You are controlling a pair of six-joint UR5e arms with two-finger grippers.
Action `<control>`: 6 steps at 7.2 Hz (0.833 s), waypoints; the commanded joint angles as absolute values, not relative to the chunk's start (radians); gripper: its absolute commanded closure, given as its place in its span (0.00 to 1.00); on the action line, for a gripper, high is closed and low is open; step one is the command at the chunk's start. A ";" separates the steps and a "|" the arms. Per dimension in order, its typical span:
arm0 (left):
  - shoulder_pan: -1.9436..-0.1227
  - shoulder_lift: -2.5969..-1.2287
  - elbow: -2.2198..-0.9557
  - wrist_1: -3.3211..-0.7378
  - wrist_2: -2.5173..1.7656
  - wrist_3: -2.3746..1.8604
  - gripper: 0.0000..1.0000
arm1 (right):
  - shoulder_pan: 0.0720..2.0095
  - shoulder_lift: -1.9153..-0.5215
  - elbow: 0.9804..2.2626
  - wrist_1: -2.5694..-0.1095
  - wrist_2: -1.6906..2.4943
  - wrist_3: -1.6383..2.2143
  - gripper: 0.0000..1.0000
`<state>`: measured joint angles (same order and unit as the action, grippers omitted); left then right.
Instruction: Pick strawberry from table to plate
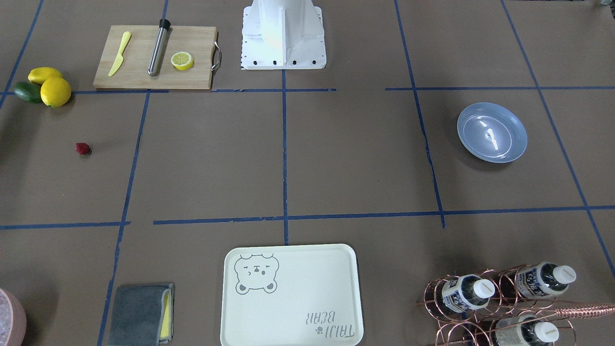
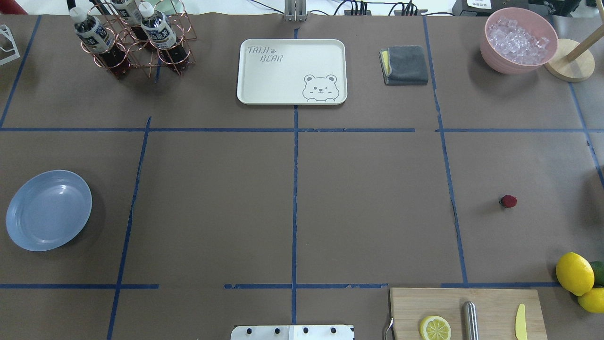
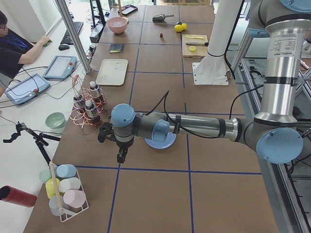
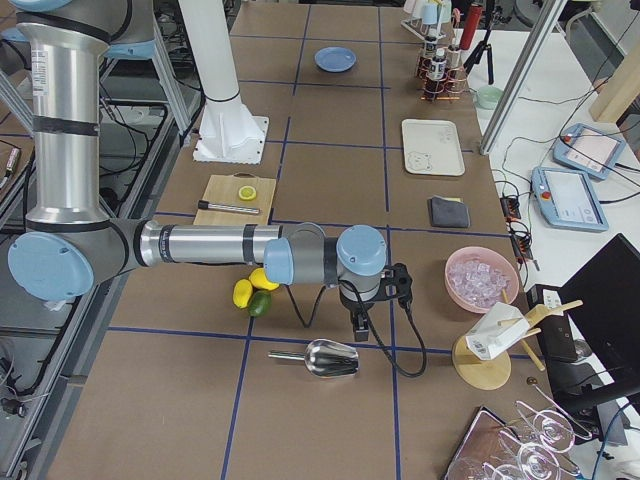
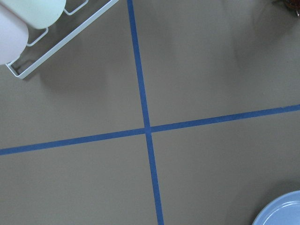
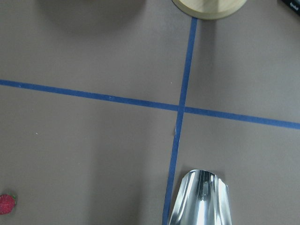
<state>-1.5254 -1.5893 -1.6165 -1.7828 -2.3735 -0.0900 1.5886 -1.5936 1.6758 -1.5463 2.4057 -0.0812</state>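
Observation:
The strawberry (image 2: 508,201) lies alone on the brown-paper table (image 2: 212,189), on the robot's right side; it also shows as a small red berry (image 1: 83,149) in the front view and at the lower left corner of the right wrist view (image 6: 7,204). The light-blue plate (image 2: 48,210) sits empty on the far left side (image 1: 492,132); its rim shows in the left wrist view (image 5: 281,211). My left gripper (image 3: 121,156) hangs beside the plate, fingers down. My right gripper (image 4: 360,328) hovers past the lemons, near a metal scoop. Whether either is open or shut I cannot tell.
A wooden cutting board (image 2: 465,311) with half a lemon, a steel rod and a yellow knife lies near the robot's base. Lemons (image 2: 574,273), a bear tray (image 2: 291,71), a bottle rack (image 2: 132,40), a grey cloth (image 2: 405,64), an ice bowl (image 2: 518,40) and a scoop (image 4: 325,357) stand around. A person sits beside the table.

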 commanded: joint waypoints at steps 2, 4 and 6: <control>-1.381 -1.444 -1.608 -2.169 -2.375 -0.442 0.00 | 1.588 -1.566 1.667 -1.543 2.419 -0.021 0.00; -1.275 -1.341 -1.605 -2.429 -2.370 -0.687 0.00 | 1.588 -1.575 1.666 -1.472 2.428 0.070 0.00; -1.185 -1.318 -1.572 -2.569 -2.340 -0.829 0.01 | 1.588 -1.575 1.675 -1.463 2.436 0.097 0.00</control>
